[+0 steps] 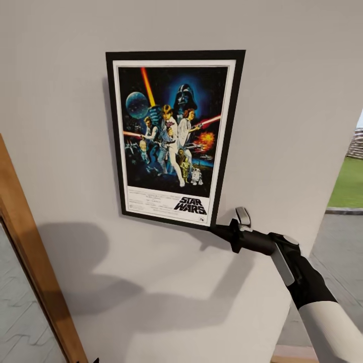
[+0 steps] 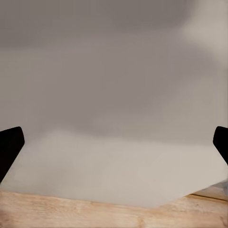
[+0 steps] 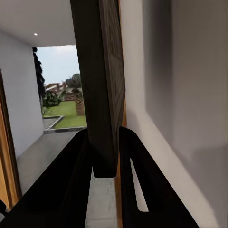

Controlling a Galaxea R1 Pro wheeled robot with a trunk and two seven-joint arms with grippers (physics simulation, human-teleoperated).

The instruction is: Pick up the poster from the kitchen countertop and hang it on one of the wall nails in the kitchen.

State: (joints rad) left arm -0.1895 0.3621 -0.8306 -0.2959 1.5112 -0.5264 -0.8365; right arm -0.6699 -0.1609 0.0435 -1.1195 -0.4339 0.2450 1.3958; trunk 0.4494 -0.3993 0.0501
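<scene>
Right jaws (image 1: 218, 231) on poster (image 1: 171, 136) corner

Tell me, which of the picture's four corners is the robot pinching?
The poster's bottom corner on the right side of the head view, beside the STAR WARS title. The right gripper has its jaws closed on it; the other corners are free.

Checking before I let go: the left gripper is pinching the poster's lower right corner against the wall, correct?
Not quite: it is the right gripper that pinches the poster at its lower right corner, as the head view shows; the right wrist view shows its fingers closed on the frame edge beside the wall. The left gripper is open, holding nothing.
</scene>
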